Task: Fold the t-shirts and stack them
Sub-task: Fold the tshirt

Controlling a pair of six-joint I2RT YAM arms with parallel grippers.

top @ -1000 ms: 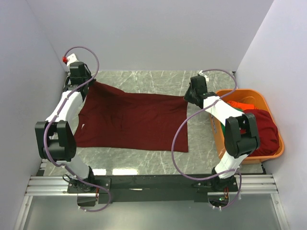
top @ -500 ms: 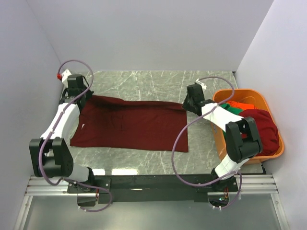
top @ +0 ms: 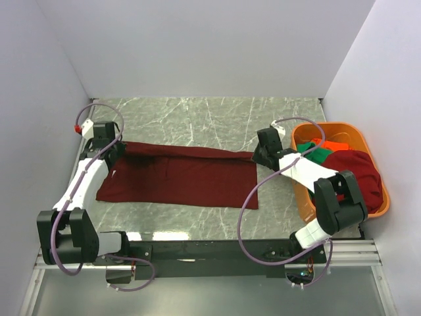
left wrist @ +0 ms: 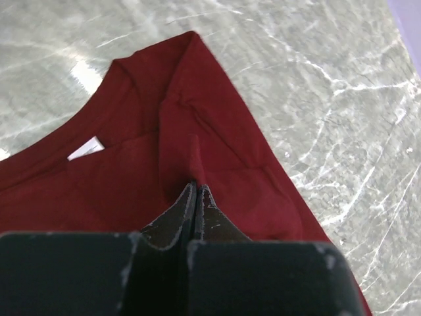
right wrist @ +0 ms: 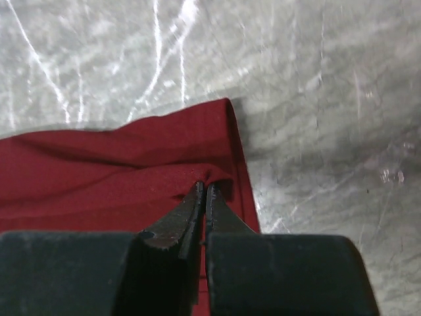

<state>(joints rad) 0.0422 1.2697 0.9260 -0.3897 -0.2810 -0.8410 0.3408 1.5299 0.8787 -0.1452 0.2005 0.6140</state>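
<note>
A dark maroon t-shirt (top: pixel 177 176) lies across the marble table, its far edge doubled over toward the near edge. My left gripper (top: pixel 118 148) is shut on the cloth at the shirt's left far corner; in the left wrist view the gripper (left wrist: pixel 196 187) pinches a ridge of maroon cloth (left wrist: pixel 197 145) beside the collar and a white label (left wrist: pixel 85 148). My right gripper (top: pixel 258 155) is shut on the right far corner; in the right wrist view the gripper (right wrist: pixel 204 187) holds a fold of cloth (right wrist: pixel 131 171). More shirts, maroon (top: pixel 355 172), green (top: pixel 314 153) and orange-red (top: pixel 334 146), lie in the basket.
The rigid orange basket (top: pixel 304 191) stands at the right edge of the table, close to my right arm. White walls close in the left, back and right sides. Bare marble (top: pixel 210 115) shows behind the shirt and a strip in front of it.
Both grippers have pulled the shirt's far edge toward the near side, so the shirt is now a narrower band. The shirt's near edge has stayed in place.
</note>
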